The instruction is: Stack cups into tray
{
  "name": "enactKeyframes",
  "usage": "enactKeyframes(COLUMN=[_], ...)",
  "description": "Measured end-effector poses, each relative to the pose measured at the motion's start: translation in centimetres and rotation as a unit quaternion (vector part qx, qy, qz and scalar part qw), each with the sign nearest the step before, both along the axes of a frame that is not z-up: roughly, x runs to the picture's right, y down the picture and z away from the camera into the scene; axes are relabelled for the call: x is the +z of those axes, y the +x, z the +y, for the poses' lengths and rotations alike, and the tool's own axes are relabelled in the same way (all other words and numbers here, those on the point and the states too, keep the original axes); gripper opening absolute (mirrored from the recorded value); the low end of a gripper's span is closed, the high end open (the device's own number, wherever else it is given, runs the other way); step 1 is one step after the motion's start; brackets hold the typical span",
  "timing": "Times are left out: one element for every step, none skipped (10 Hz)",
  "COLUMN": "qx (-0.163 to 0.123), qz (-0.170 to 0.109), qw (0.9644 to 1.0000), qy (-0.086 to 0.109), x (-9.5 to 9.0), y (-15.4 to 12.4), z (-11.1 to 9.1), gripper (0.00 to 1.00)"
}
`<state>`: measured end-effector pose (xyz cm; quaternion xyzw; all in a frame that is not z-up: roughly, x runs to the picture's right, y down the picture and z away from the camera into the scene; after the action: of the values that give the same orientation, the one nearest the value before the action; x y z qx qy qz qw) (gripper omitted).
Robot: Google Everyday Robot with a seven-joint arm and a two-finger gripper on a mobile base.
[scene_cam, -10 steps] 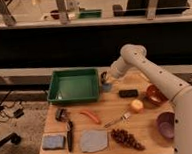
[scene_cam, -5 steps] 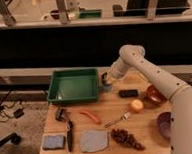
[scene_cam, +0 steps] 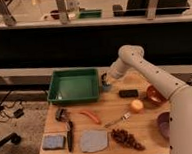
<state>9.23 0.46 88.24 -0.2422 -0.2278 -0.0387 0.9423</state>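
While gripper (scene_cam: pixel 106 81) hangs beside green tray (scene_cam: pixel 74 98), cluttered wooden table (scene_cam: pixel 107 115), dim room

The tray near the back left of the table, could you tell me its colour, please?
Green. The tray shows in the camera view, with the gripper just beside its right edge.

Pincer (scene_cam: pixel 106 80) sits low at a small cup (scene_cam: pixel 106 85), just right of the green tray (scene_cam: pixel 73 86); wooden table (scene_cam: pixel 107 110) beneath.

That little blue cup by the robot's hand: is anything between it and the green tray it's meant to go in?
Nothing visible is. The small blue cup stands on the wooden table just right of the green plastic tray, with only the tray's low wall between them. The gripper is right at the cup, and the tray's inside looks bare.
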Motion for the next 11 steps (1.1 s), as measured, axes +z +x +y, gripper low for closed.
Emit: enactKeyframes(qx=[0.0, 0.0, 0.0, 0.0, 0.0, 0.0, 0.0, 0.0, 0.0, 0.001, 0.0], qz=[0.0, 0.0, 0.0, 0.0, 0.0, 0.0, 0.0, 0.0, 0.0, 0.0, 0.0], qw=[1.0, 1.0, 1.0, 1.0, 1.0, 1.0, 1.0, 1.0, 1.0, 1.0, 1.0], qy=[0.0, 0.0, 0.0, 0.0, 0.0, 0.0, 0.0, 0.0, 0.0, 0.0, 0.0], x=[0.01, 0.0, 0.01, 0.01, -0.01, 0.0, 0.0, 0.0, 0.0, 0.0, 0.0], y=[-0.02, -0.04, -0.02, 0.03, 0.06, 0.06, 0.05, 0.05, 0.06, 0.07, 0.08], z=[0.01, -0.01, 0.01, 0.01, 0.0, 0.0, 0.0, 0.0, 0.0, 0.0, 0.0], gripper=[0.55, 0.64, 0.74, 0.8, 0.8, 0.8, 0.8, 0.8, 0.8, 0.8, 0.8])
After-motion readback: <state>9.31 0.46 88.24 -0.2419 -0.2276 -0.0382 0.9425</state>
